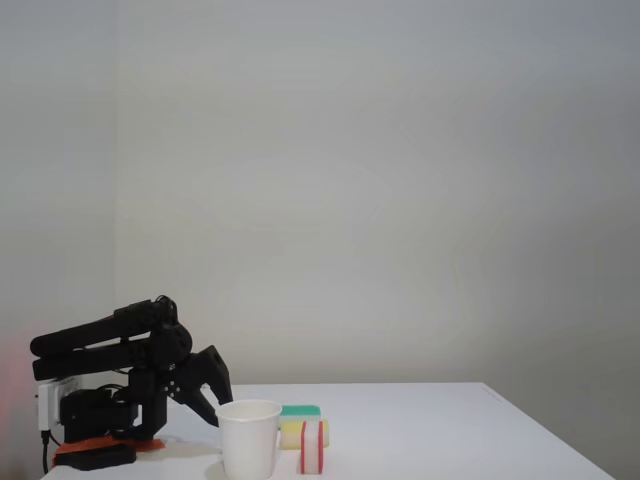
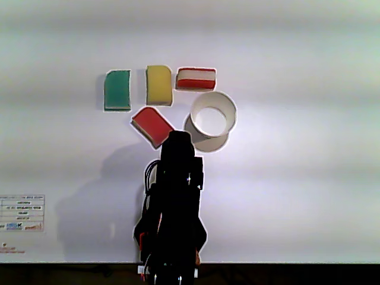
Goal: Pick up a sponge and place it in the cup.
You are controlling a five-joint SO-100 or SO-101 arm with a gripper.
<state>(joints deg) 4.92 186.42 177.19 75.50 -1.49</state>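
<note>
The red-and-white striped sponge (image 2: 196, 78) lies at the far side of the table, just beyond the white paper cup (image 2: 206, 142). In the fixed view the sponge (image 1: 312, 447) stands on edge right of the cup (image 1: 249, 445). My black gripper (image 2: 177, 138) points toward the sponges, its tip over the near end of a plain red sponge (image 2: 149, 123) and left of the cup. Seen from the side, the arm is folded low and the gripper (image 1: 220, 410) hangs just left of the cup's rim with nothing in it. Whether the jaws are parted is unclear.
A green sponge (image 2: 117, 90) and a yellow sponge (image 2: 159, 85) lie left of the striped one. The yellow sponge, with the green one beyond it, sits behind the cup. A printed label (image 2: 22, 214) lies at the near left. The white table (image 2: 297, 178) stretches bare to the right.
</note>
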